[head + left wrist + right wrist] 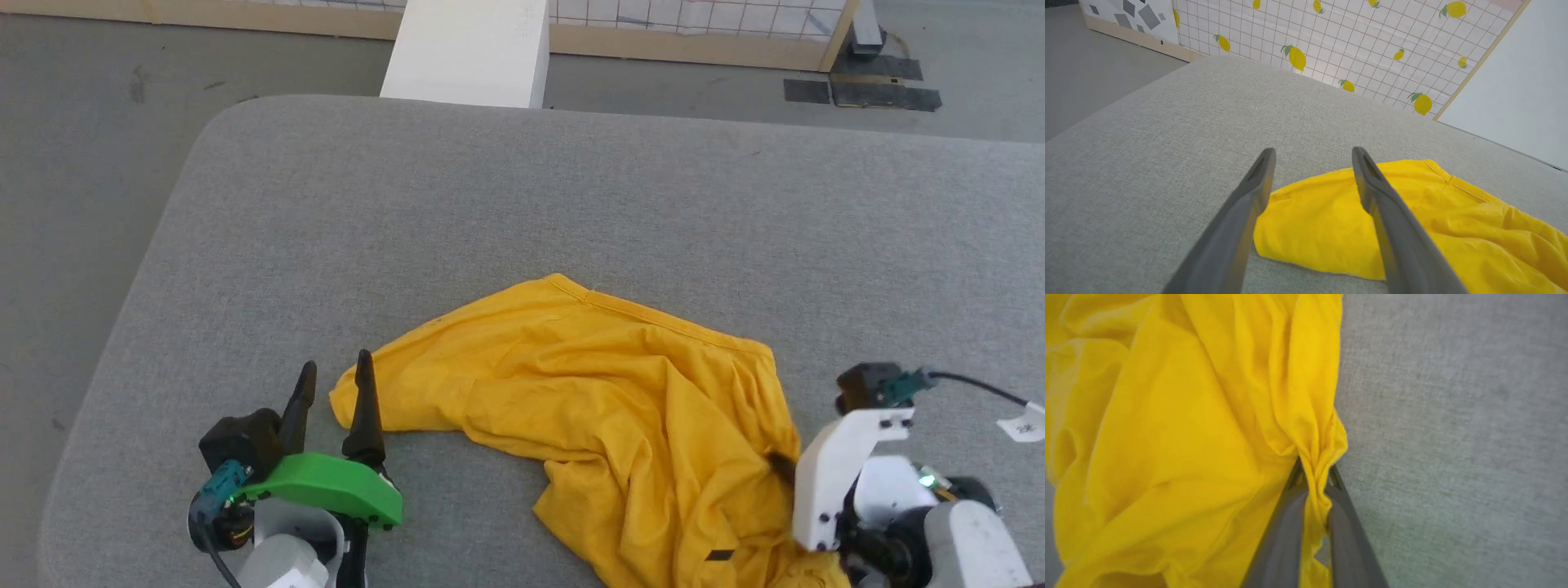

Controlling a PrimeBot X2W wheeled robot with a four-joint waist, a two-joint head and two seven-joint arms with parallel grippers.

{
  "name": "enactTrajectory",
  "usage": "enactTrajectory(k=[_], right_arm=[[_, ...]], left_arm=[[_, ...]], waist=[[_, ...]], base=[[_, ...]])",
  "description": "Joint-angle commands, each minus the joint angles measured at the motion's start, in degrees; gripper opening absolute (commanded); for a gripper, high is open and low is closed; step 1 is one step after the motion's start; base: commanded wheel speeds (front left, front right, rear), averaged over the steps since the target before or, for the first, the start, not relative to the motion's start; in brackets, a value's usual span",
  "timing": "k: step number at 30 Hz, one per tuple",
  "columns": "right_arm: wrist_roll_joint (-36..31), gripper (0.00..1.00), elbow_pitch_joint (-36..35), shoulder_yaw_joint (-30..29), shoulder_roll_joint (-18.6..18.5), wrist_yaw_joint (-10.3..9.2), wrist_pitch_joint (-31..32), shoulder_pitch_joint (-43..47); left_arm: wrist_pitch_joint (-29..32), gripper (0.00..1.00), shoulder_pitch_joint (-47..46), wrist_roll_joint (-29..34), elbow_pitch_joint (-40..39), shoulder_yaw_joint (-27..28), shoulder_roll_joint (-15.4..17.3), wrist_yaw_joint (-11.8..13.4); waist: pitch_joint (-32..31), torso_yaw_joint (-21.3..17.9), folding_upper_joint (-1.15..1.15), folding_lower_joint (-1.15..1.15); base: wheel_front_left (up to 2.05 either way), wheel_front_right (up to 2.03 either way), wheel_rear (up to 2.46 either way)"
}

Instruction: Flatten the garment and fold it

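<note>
The garment [604,408] is a bright yellow T-shirt lying crumpled on the grey padded table [522,212], plain side up. My left gripper [333,377] stands open at the shirt's left corner, its right finger over the cloth edge; the left wrist view has the garment [1331,220] between and beyond the open left gripper [1312,157]. My right gripper [1314,467] is shut on a bunched fold at the edge of the garment [1180,437]. In the head view its fingertips [782,467] are buried in the cloth at the shirt's right side.
The table's rounded left edge [155,245] drops to grey floor. A white block [469,51] stands beyond the far edge, in front of a lemon-print partition [1351,45]. Bare table surface lies beyond and to the right of the shirt.
</note>
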Motion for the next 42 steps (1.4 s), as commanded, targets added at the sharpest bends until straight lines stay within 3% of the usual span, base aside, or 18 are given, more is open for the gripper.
enactTrajectory(k=[1, 8, 15, 16, 17, 24, 28, 33, 38, 42], right_arm=[[-3.5, 0.0, -0.5, -1.9, 0.0, -0.11, 0.0, -1.7], [-16.7, 0.0, -3.5, -8.3, -6.1, -0.11, -5.3, -11.7], [-19.8, 0.02, 8.7, -10.4, -11.1, -0.11, -10.1, -20.0], [-19.9, 0.91, 10.3, -10.7, -11.3, -0.11, -10.8, -20.6], [-20.1, 1.0, 12.1, -11.7, -11.2, -0.11, -11.6, -21.3], [-18.5, 1.0, 13.1, -18.3, -5.8, -0.11, -22.8, -19.6], [-15.7, 1.0, 9.3, -17.3, -2.7, -0.11, -30.2, -13.5], [-11.1, 1.0, 2.4, -11.9, -0.8, -0.11, -38.5, -4.6], [-7.3, 1.0, -2.7, -7.5, -0.1, -0.11, -41.8, 2.1], [-3.3, 1.0, -4.9, -4.1, 0.0, -0.11, -42.6, 5.2]], left_arm=[[-0.3, 1.0, -0.9, 0.8, 0.2, 0.1, -0.4, -0.4], [-0.3, 1.0, -1.8, 1.1, 0.6, 0.0, -1.2, -1.4], [-0.3, 1.0, -3.0, 1.6, 1.2, 0.0, -1.9, -2.1], [-0.3, 1.0, -3.1, 1.6, 1.3, 0.0, -1.9, -2.2], [-0.3, 1.0, -3.2, 1.6, 1.4, 0.0, -2.0, -2.3], [-0.3, 1.0, -3.2, 2.0, 1.9, 0.7, -2.4, -2.6], [-0.3, 1.0, -2.8, 2.1, 2.2, 1.1, -2.3, -2.6], [0.9, 1.0, -4.7, 2.5, 2.9, 0.9, -1.8, -2.0], [7.4, 1.0, -8.9, 3.1, 5.6, -0.1, -0.9, -0.8], [18.5, 1.0, -12.6, 3.7, 9.2, -1.2, 1.3, 1.6]], waist=[[0.0, 0.3, 0.0, 0.0], [1.1, 1.8, 0.0, 0.0], [3.3, 2.8, 0.0, 0.0], [3.6, 2.9, 0.0, 0.0], [3.7, 2.9, 0.0, 0.0], [2.8, 1.8, 0.0, 0.0], [1.1, -0.1, 0.0, 0.0], [-0.5, -3.1, 0.0, 0.0], [-0.9, -6.0, 0.0, 0.0], [-0.3, -9.1, 0.0, 0.0]], base=[[0.0, 0.0, 0.0], [0.0, 0.0, 0.0], [0.0, 0.0, 0.0], [0.0, 0.0, 0.0], [0.0, 0.0, 0.0], [0.0, 0.0, 0.0], [0.0, 0.0, 0.0], [0.0, 0.0, 0.0], [0.0, 0.0, 0.0], [0.0, 0.0, 0.0]])
